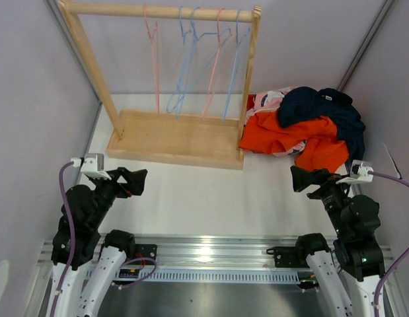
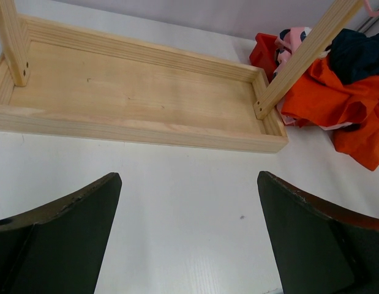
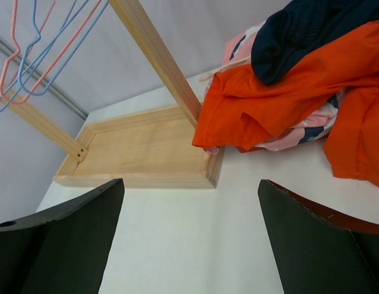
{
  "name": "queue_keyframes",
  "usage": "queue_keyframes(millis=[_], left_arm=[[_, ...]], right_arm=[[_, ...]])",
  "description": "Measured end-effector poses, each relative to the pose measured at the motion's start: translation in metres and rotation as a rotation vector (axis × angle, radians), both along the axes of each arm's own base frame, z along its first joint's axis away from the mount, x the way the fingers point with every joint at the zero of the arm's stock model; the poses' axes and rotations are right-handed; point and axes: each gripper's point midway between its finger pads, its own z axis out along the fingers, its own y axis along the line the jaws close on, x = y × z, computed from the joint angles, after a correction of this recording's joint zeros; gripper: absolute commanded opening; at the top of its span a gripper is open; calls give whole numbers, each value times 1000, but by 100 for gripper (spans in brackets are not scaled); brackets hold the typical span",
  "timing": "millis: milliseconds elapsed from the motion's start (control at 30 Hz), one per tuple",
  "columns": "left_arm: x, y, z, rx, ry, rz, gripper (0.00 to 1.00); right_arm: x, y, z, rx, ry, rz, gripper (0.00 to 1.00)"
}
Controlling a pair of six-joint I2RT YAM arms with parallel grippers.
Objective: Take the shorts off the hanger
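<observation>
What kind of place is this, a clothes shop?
More likely a robot test booth: plain walls box in a white table, two robot arms are bolted to a metal rail, and the small wooden rack holds only bare hangers.

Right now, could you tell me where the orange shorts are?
In the top external view, the orange shorts lie at the right of the table, beside the right post of the wooden rack, partly under the navy shorts, beyond the right tool.
</observation>
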Motion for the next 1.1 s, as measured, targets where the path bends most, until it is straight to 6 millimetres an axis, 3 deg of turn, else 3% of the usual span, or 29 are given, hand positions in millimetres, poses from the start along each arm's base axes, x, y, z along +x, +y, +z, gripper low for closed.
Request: queue_keyframes(millis=[467, 1100], left_arm=[[2, 6, -2, 5, -1, 34, 99], [12, 19, -15, 28, 65, 123, 99]], right_arm=[[11, -2, -11, -16, 52, -18, 99], [5, 5, -8, -11, 35, 22, 99]])
